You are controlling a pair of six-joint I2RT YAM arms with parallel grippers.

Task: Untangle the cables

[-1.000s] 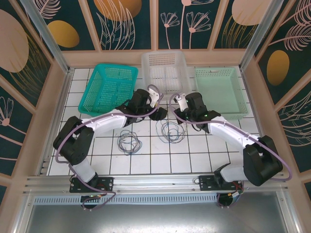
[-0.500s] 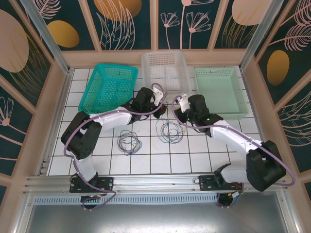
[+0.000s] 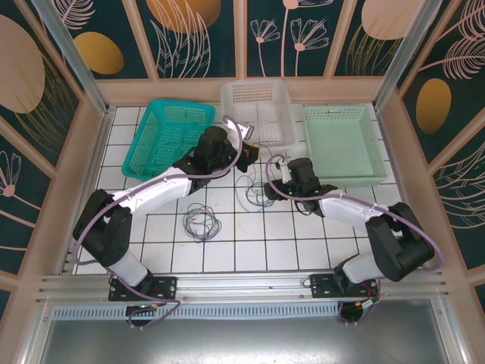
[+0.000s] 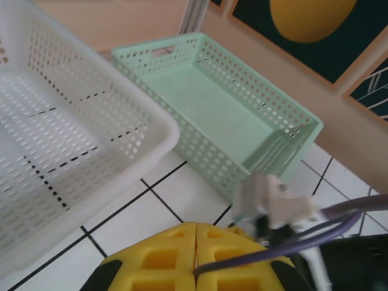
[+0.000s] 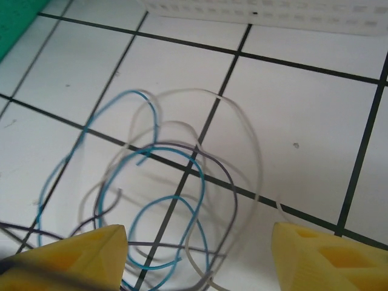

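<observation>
The left arm has risen and the right has lowered: left gripper, yellow pads pressed together, sits beside the white perforated plastic basket; right gripper stands spread (thin blue, pale-grey and dark looped cables between its fingers).

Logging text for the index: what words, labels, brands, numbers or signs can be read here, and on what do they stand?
None can be read.
Wall panels: leaf and flower pictures, no letters.
Teal basket, white basket, green basket: plain.
Cables: bare.
White part in the left wrist view: dark marks, too blurred to read.
</observation>
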